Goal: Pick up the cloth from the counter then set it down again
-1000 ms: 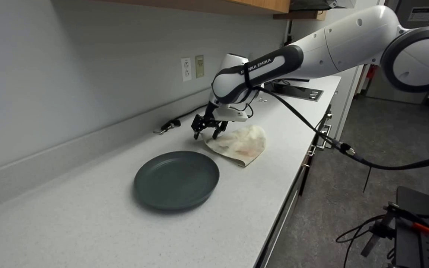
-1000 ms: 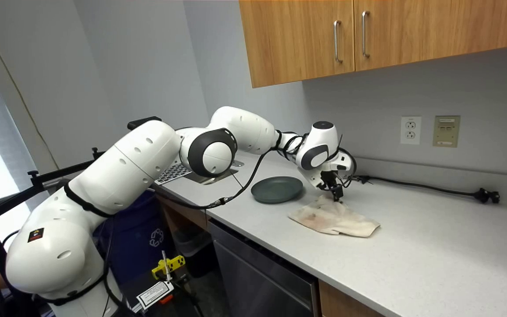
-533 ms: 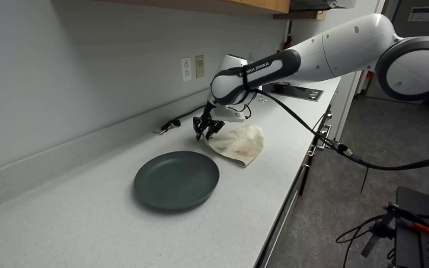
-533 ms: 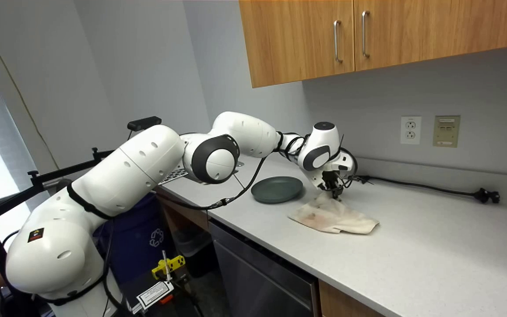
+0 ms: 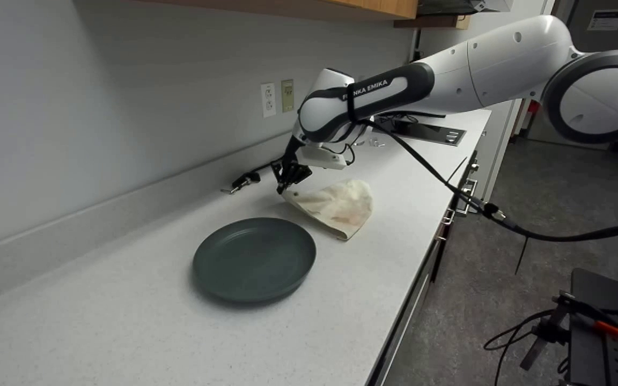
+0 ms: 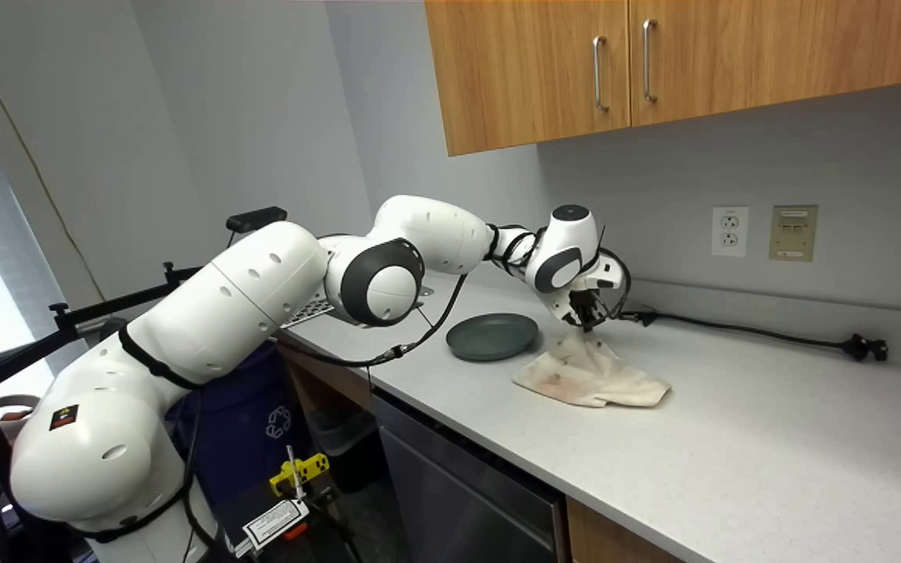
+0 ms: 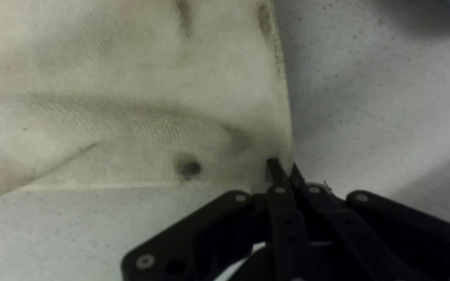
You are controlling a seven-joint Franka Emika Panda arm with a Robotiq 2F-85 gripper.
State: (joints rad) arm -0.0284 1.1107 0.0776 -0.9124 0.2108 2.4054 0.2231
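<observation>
The cream cloth, stained in places, lies on the white counter with one corner raised. My gripper is shut on that corner, just above the counter. In the wrist view the cloth fills the upper left, and its corner runs in between the fingertips of the gripper. Seen from an exterior view, the cloth peaks up to the gripper, while most of it still rests flat.
A dark green plate sits close beside the cloth. Near the wall a black cord with a plug lies on the counter. Wooden cabinets hang above. The counter's front edge drops to a dishwasher.
The jaws have closed from wide apart onto the cloth's corner. My gripper has then risen and shifted slightly towards the wall, lifting that corner and dragging the cloth a little.
</observation>
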